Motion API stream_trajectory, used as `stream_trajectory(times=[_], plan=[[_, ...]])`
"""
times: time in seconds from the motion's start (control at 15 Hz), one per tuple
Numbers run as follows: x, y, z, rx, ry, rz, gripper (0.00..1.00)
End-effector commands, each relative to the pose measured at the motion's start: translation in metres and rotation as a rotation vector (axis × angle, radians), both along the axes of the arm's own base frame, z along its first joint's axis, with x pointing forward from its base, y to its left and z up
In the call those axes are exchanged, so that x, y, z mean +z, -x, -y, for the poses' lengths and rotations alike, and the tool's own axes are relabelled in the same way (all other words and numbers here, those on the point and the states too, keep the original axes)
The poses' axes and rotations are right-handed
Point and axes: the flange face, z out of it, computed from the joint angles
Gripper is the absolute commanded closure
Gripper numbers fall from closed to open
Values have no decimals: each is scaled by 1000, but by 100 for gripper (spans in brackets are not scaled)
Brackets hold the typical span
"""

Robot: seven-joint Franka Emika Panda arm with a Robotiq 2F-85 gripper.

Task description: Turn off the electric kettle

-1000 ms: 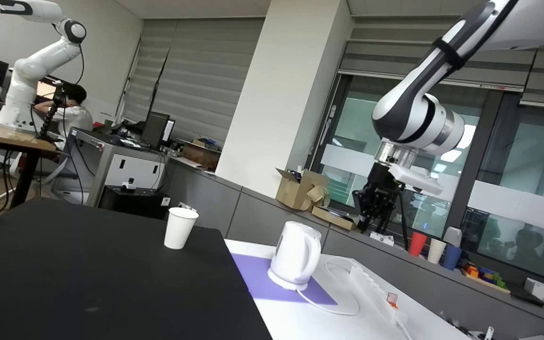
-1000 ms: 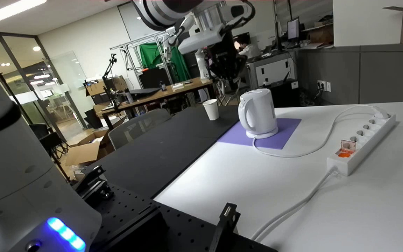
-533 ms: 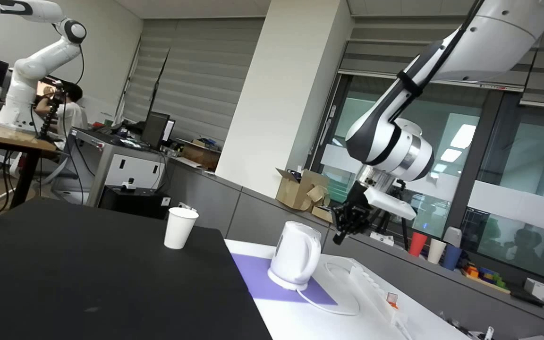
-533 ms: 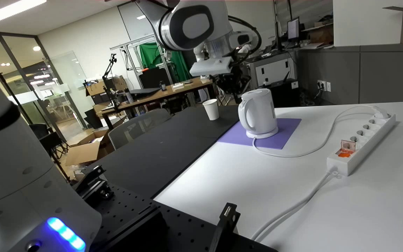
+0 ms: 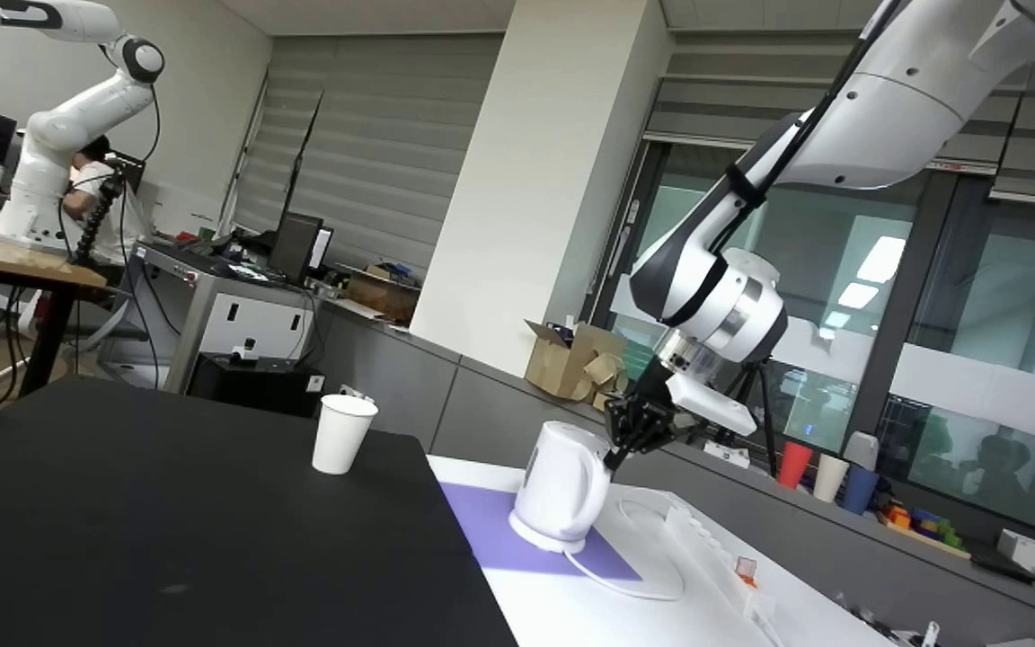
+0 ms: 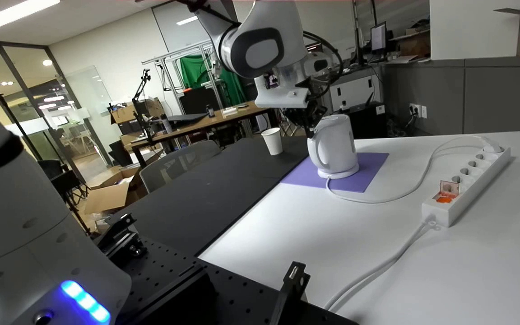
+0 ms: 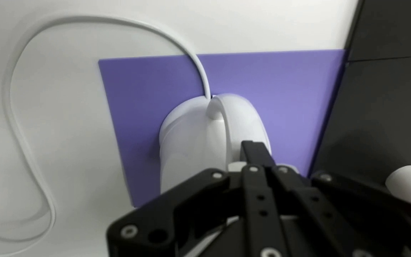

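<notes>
The white electric kettle (image 5: 555, 490) stands upright on a purple mat (image 5: 490, 530). It also shows in an exterior view (image 6: 339, 144) and in the wrist view (image 7: 191, 153), where its handle points toward the top. My gripper (image 5: 613, 458) is shut, its black fingertips together and pointing down at the upper end of the kettle's handle. It shows there too in an exterior view (image 6: 309, 132) and in the wrist view (image 7: 258, 151). I cannot tell whether the tips touch the kettle. The fingers hide the kettle's top and its switch area in the wrist view.
A white paper cup (image 5: 342, 436) stands on the black table (image 5: 212, 530) beside the kettle. A white power strip (image 6: 472, 185) lies on the white table (image 6: 314, 234). The kettle's cord (image 6: 415, 187) loops across to it.
My gripper has come down from well above the kettle and moved sideways to the top of its handle. The kettle, cup and power strip have not moved.
</notes>
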Motion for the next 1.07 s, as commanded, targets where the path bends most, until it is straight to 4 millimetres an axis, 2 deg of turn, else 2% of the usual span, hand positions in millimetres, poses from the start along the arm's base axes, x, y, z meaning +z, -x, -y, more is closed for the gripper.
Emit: stream_trajectory(times=[0.0,0.33,0.8,1.0], plan=[[-3,-12,4,10,-16,28,100],[-10,-11,5,21,-20,13,100],[-34,-5,10,12,-27,-44,100],[-35,-3,9,15,-35,-61,100]])
